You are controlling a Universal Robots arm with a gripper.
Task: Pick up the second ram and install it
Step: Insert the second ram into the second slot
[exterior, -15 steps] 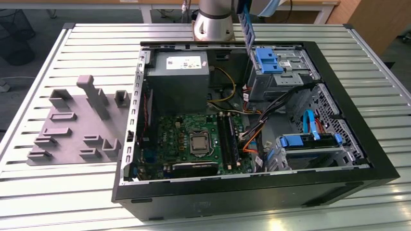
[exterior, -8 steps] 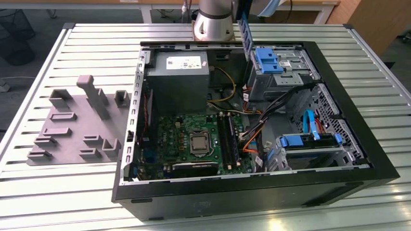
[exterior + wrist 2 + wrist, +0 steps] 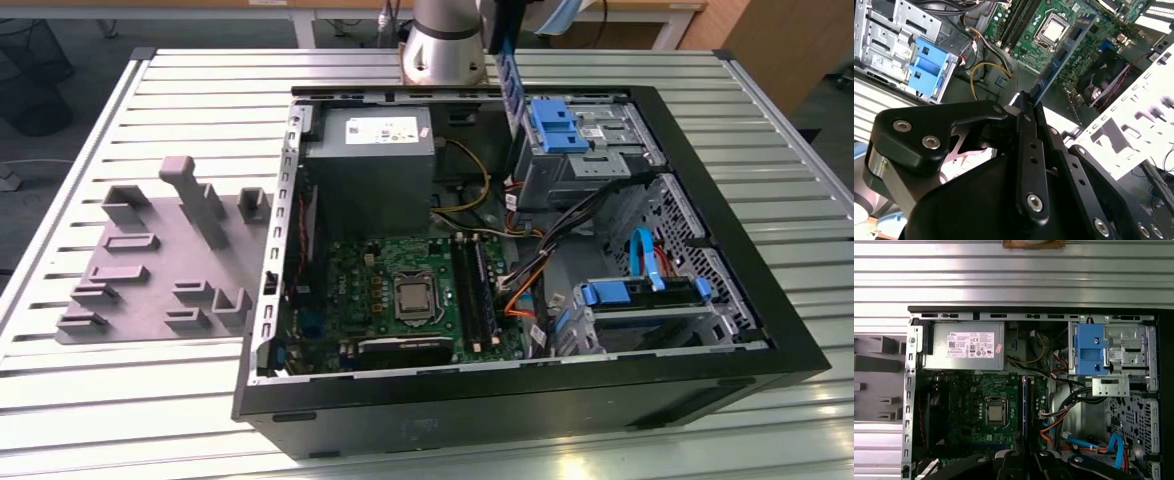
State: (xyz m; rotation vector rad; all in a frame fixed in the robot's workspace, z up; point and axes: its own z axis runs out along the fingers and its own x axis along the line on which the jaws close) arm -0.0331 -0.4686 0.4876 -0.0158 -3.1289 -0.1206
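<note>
Your gripper [image 3: 1026, 107] seems clamped on the ram [image 3: 1064, 55] edge-on, held above the case [image 3: 747, 330] to meet the slots [image 3: 470, 285].

1 PC case [image 3: 747, 330], 1 motherboard [image 3: 979, 415], 1 PSU [image 3: 367, 150], 2 ram sticks [image 3: 1064, 55], 1 grey fixture [image 3: 160, 260].

We are seeing the second ram [image 3: 1061, 57] as a long, thin, blue-green stick, running diagonally in the upper middle of the second wrist view, edge-on toward us. Its near end is sitting pinched between two black fingers [image 3: 1026, 130], and its far end is pointing up and to the right across the frame. In the exterior view, the stick [image 3: 509, 78] is hanging upright near the top centre of the frame, showing as a narrow blue strip.
</note>
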